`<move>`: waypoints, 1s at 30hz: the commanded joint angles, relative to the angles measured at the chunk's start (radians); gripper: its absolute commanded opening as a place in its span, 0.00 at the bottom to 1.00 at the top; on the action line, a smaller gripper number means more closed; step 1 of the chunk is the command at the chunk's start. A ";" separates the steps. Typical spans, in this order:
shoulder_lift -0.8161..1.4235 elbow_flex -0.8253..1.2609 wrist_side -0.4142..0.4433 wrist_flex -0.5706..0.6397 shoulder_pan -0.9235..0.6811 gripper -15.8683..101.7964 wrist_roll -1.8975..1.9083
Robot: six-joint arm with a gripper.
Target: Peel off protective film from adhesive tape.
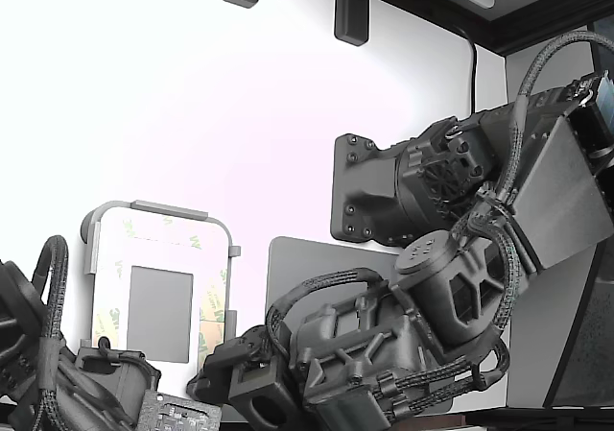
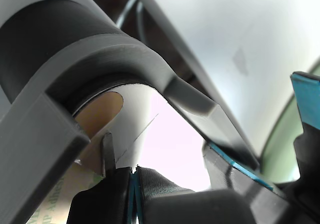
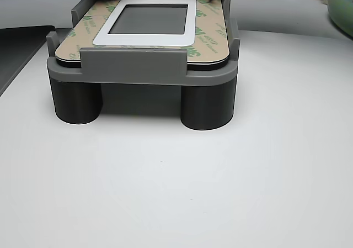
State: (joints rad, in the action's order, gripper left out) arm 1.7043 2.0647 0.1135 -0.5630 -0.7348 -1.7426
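Now pincer (image 2: 131, 181) jaws meet at plate (image 3: 144, 35) corner, seemingly pinching film (image 2: 97, 116) edge; shallow bite risks slipping or tearing liner.

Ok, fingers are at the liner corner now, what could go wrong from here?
1. The fingers look closed at a corner of the protective film; no film shows between them, so a pull may slip.
2. The white plate seems only to sit in the grey frame; peeling could lift it.
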 commanded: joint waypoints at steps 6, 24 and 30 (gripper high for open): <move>0.014 -0.009 -0.006 0.012 0.025 0.05 -0.003; 0.031 0.035 -0.020 0.044 0.043 0.05 -0.009; 0.031 0.038 -0.026 0.051 0.052 0.05 -0.017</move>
State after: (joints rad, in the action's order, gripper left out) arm 1.7181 2.1108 0.0874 -0.5108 -0.7010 -1.7549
